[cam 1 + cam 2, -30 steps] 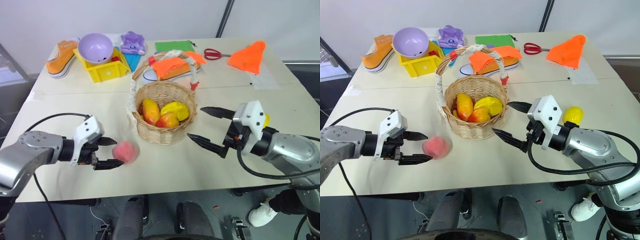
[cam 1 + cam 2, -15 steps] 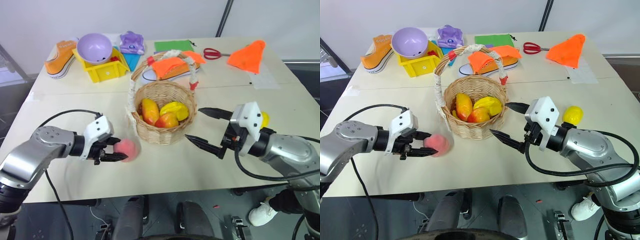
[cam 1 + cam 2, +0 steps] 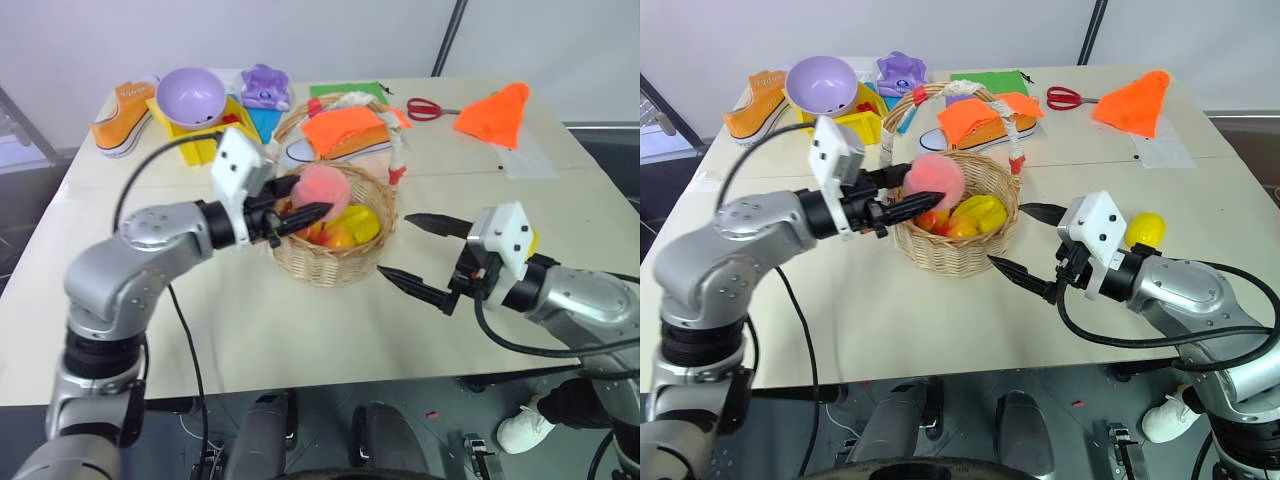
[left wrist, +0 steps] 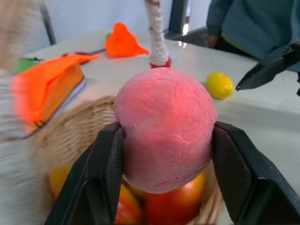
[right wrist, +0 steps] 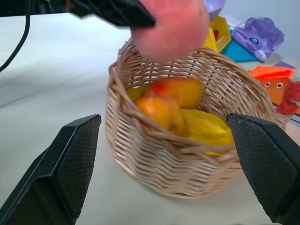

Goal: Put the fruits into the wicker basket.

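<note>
A pink peach (image 3: 322, 188) hangs over the near-left rim of the wicker basket (image 3: 330, 265), with my left gripper (image 3: 312, 201) shut on it; in the left wrist view the peach (image 4: 165, 129) sits between both black fingers (image 4: 105, 168). In the basket lie an orange-red mango (image 5: 176, 91) and yellow fruits (image 3: 355, 222). The basket's white handle (image 3: 396, 150) arches over its far side. A lemon (image 3: 1145, 228) lies on the table at the right, behind my right gripper (image 3: 393, 245). That gripper is open, level, just right of the basket, holding nothing.
At the back of the table stand a yellow bin (image 3: 205, 143) with a purple bowl (image 3: 190, 95), an orange sneaker (image 3: 120, 115), a purple toy (image 3: 265, 85), a green sheet (image 3: 345, 92), scissors (image 3: 430, 105), orange cloths (image 3: 497, 112) and a cloth-covered shoe (image 3: 340, 135). A person (image 4: 253, 23) stands at the right side of the table.
My left gripper shut on the peach on the table, then lifted it and carried it right, to above the basket. The right arm has kept still.
</note>
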